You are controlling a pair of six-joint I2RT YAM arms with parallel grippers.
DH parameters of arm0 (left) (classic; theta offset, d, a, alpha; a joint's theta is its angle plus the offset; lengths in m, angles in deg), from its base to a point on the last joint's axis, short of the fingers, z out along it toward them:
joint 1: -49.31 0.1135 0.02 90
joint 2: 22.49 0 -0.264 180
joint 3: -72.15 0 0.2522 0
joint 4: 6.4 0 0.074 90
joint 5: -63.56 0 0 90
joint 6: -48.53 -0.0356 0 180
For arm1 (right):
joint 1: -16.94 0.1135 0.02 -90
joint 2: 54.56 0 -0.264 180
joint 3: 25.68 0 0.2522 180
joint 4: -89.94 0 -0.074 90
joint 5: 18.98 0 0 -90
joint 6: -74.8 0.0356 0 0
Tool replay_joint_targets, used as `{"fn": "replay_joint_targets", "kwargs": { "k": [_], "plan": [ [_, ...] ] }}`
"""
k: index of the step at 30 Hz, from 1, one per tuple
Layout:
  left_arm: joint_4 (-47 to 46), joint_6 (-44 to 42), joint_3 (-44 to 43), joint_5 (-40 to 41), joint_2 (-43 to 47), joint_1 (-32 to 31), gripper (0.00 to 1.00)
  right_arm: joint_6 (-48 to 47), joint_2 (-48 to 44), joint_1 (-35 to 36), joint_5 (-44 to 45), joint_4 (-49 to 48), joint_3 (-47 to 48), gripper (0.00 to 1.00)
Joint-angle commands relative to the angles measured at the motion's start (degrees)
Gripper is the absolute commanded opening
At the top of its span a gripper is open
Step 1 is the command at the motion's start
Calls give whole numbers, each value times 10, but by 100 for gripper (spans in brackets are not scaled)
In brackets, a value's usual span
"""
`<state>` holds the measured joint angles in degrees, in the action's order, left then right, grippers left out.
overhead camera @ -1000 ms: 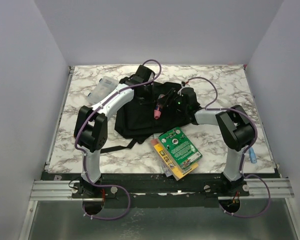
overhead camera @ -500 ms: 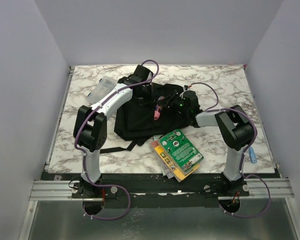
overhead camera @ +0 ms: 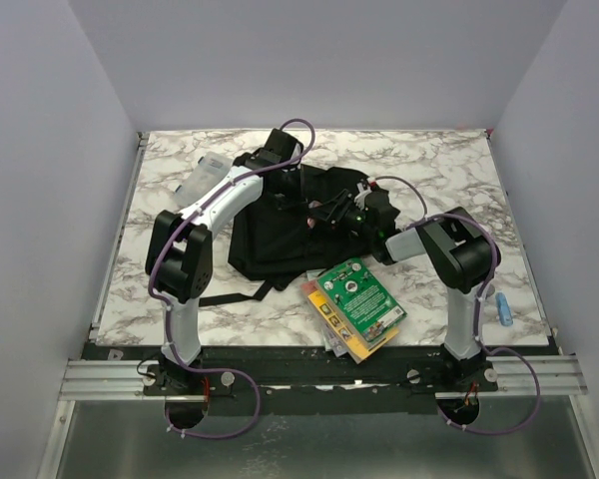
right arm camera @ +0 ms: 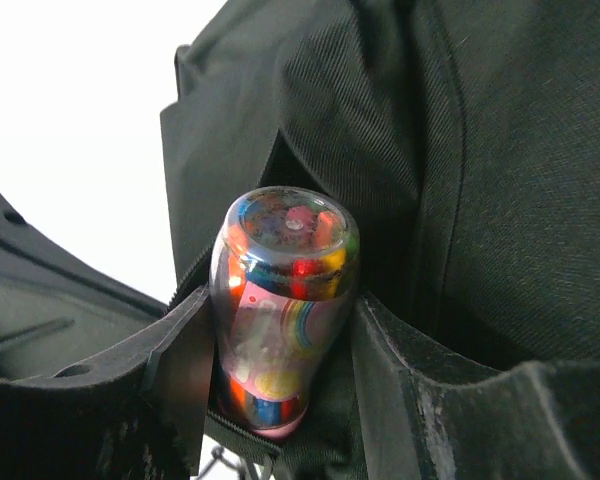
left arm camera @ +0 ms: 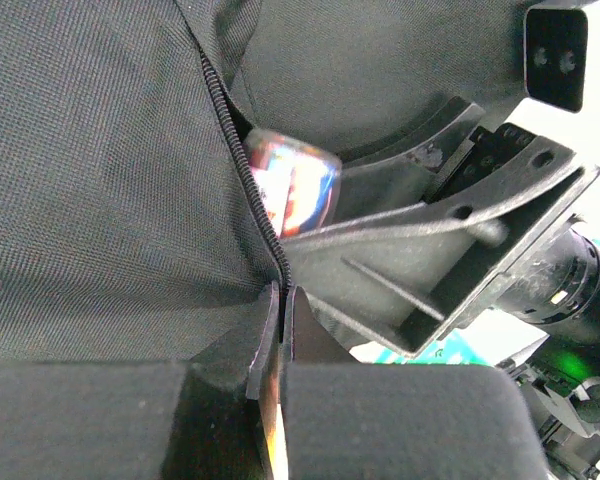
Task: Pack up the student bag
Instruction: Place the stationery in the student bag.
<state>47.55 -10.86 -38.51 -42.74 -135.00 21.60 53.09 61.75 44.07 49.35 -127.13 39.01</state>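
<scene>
Marble-patterned table top (overhead camera: 439, 165) covers the floor of a pale lavender booth. Both arms reach away from their bases toward the student bag (overhead camera: 265, 239), which lies flat near the middle of the table, toward the far side.

The left gripper (left arm camera: 280, 312) comes down on the bag's middle part. Its two fingers are pressed together with a fold of black fabric between them, right at the end of a line of zipper teeth (left arm camera: 235, 150) that runs away from the fingertips. Just beyond that pinch, to the gripper's right, the fabric gapes into a dark opening.

The right gripper (right arm camera: 283, 345) meets the opening from the other side. Its jaws are held narrow around a colourful tube (right arm camera: 280, 265), a clear rounded container with rainbow printing. The tube stands out past the fingertips, and its rounded end sits at the mouth of the opening, with black cloth ahead of it and on both sides. Seen from the left wrist, the tube lies just ahead of the pinched fabric, close beside the zipper.

Behind the right gripper, nearer the arm bases, a green book (overhead camera: 357, 292) rests on a small stack of books (overhead camera: 324, 311), just beside the bag's near edge. A clear plastic case (overhead camera: 204, 176) lies on the outer side of the left arm. A small blue item (overhead camera: 504, 311) lies outside the right arm, well apart from the bag.
</scene>
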Motion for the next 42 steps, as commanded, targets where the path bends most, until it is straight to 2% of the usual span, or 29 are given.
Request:
{"fn": "replay_joint_targets", "kwargs": {
  "k": [1, 3, 5, 6, 9, 13, 18, 21, 25, 29, 32, 34, 38, 42],
  "plan": [
    [-32, -2, 0, -16, 31, 8, 0, -86, 20, 2, -127, 19, 3, 41],
    [-32, -3, 0, -17, 28, 10, 0, -108, 5, -11, -129, 53, 5, 61],
    [-32, -5, 1, -15, 28, 11, 0, -134, -16, -28, -125, 96, 3, 75],
    [-32, -5, 1, -15, 26, 11, 0, -151, -24, -39, -119, 118, 6, 80],
    [-32, -4, -1, -17, 21, 12, 0, -178, -32, -61, -131, 164, 20, 83],
    [-30, -7, -5, -20, 17, 14, 0, -177, -26, -70, -133, 170, 30, 82],
    [-30, -5, -8, -32, 13, 14, 0, -167, -6, -64, -145, 172, 51, 65],
    [-31, -4, -10, -38, 10, 14, 0, -159, 15, -59, -155, 184, 80, 47],
    [-30, -5, -10, -44, 9, 14, 0, -111, 37, -29, -170, 150, 107, 33],
    [-30, -7, -12, -50, 7, 14, 0, -43, 66, 8, -191, 91, 159, 30],
    [-31, -8, -12, -51, 6, 14, 0, 62, 101, -9, -184, -15, 166, 28],
    [-30, -9, -10, -47, 7, 14, 0, 94, 126, -29, -178, -45, 170, 25],
    [-30, -11, -10, -45, 10, 14, 0, 61, 105, -55, -190, -16, 144, 29],
    [-30, -9, -11, -47, 8, 14, 0, -75, 24, -67, -180, 154, 124, 46]
  ]
}}
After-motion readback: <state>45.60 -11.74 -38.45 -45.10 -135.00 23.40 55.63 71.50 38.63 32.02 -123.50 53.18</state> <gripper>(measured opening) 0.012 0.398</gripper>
